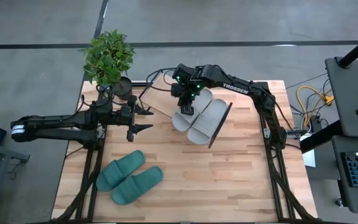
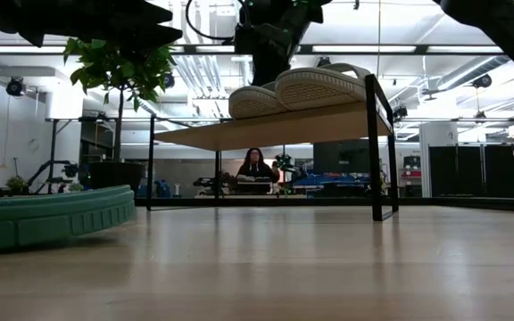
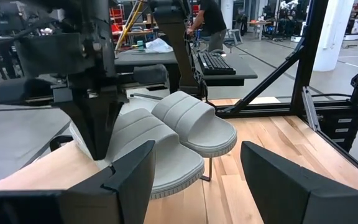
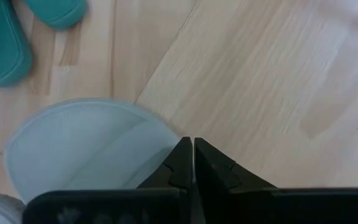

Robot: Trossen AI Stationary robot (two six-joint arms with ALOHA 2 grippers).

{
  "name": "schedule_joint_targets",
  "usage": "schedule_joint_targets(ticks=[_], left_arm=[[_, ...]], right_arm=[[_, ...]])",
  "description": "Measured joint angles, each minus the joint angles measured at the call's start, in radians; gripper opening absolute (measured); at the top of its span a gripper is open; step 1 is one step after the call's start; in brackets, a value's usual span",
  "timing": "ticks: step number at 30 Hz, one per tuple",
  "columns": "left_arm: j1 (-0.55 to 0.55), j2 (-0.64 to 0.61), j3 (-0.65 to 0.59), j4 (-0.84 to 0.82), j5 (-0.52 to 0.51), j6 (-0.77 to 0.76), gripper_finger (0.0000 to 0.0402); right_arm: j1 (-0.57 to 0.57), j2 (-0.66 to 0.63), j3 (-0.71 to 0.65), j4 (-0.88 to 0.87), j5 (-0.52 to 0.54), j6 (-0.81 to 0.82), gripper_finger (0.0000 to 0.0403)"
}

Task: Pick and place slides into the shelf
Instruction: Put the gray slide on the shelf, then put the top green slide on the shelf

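Pressed together, the right gripper (image 1: 186,110) hangs in the high view over the heel of one light grey ribbed slide (image 1: 185,114) on the slanted light-wood shelf (image 1: 165,99); both teal-green slides (image 1: 129,176) lie at seven o'clock. Low view: grey soles rest on the board. Left wrist view: left gripper (image 3: 194,171) spread, waiting. Next, I'd lift clear without nudging the pair.

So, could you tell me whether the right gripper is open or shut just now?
Shut: the right gripper shows its two fingertips pressed together with nothing between them, above the grey slides on the shelf.
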Motion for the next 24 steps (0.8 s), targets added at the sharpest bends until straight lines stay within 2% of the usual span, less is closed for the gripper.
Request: schedule_joint_targets(ticks=[9, 17, 24], left_arm=[[0.000, 0.000, 0.000, 0.000, -0.001, 0.000, 0.0222], [0.000, 0.000, 0.000, 0.000, -0.012, 0.001, 0.0222], [0.000, 0.000, 0.000, 0.000, -0.021, 0.001, 0.0222]], right_arm=[[0.002, -0.002, 0.012, -0.070, 0.000, -0.001, 0.0008], [0.005, -0.003, 0.042, 0.041, -0.003, 0.023, 0.0009], [0.038, -0.066, 0.150, 0.016, -0.103, 0.068, 0.0008]])
